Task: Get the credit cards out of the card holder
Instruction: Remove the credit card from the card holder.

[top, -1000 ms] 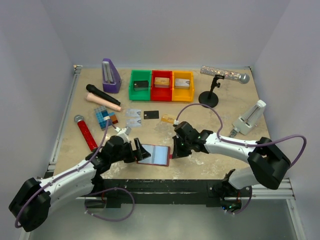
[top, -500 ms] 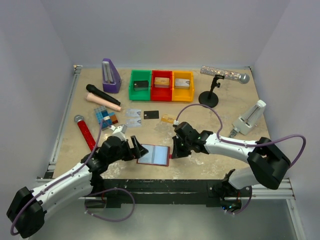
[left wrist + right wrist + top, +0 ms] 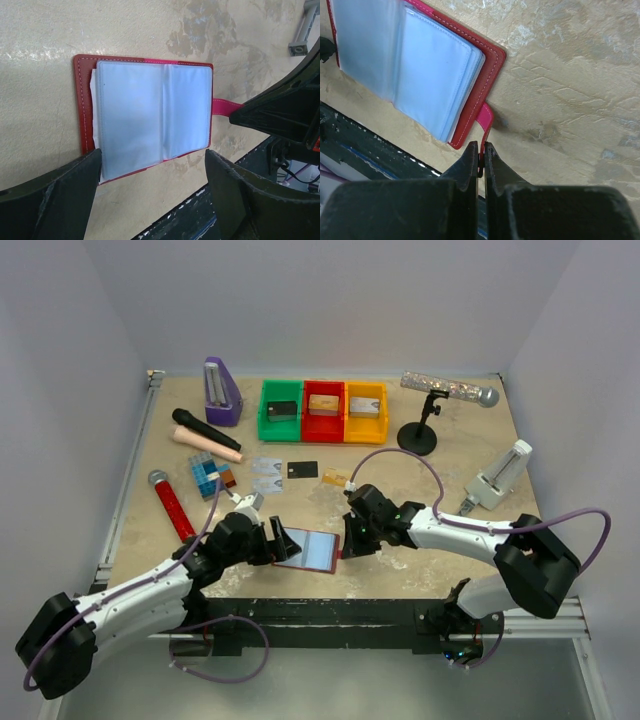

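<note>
The card holder (image 3: 310,550) lies open near the table's front edge, its dark red cover down and pale blue sleeves (image 3: 150,120) up. My right gripper (image 3: 481,150) is shut on the holder's small red tab (image 3: 485,117) at its right side. My left gripper (image 3: 152,159) stands open at the holder's left end, a finger on either side of its near edge, touching nothing. Several credit cards lie loose on the table behind: two silvery ones (image 3: 266,474), a black one (image 3: 302,469) and a gold-tan one (image 3: 336,477). No card shows in the sleeves.
Green (image 3: 281,410), red (image 3: 323,408) and yellow (image 3: 366,410) trays line the back. A purple metronome (image 3: 221,390), black microphone (image 3: 205,430), red microphone (image 3: 172,505) and tiled block (image 3: 210,475) sit left. A microphone stand (image 3: 418,435) and white metronome (image 3: 500,478) sit right.
My left arm shifted slightly left and came back beside the holder, its jaws staying open. The right gripper and the holder have not moved.
</note>
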Controlling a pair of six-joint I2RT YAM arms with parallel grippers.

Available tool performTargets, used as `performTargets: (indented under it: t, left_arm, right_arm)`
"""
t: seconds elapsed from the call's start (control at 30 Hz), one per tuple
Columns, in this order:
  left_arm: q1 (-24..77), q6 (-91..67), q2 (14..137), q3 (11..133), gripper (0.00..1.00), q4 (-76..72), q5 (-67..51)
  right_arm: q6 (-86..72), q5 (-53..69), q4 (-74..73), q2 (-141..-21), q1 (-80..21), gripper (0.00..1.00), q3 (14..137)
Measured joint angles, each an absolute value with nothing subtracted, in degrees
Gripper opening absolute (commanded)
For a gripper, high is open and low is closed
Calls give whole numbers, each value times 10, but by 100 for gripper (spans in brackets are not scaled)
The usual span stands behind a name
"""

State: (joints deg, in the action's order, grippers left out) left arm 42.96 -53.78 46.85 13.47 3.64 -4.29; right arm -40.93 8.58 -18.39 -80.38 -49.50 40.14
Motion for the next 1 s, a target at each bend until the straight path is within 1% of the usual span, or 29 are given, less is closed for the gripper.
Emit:
performTargets:
  t: [0.43, 1.0]
  left_arm:
    - [432, -538, 510, 134, 87, 2, -45]
    - [440, -531, 520, 130, 85, -75, -100]
  right_arm:
    - [-409, 88, -180, -806, -495, 0, 401]
    - [-409, 92, -171, -820, -495, 0, 401]
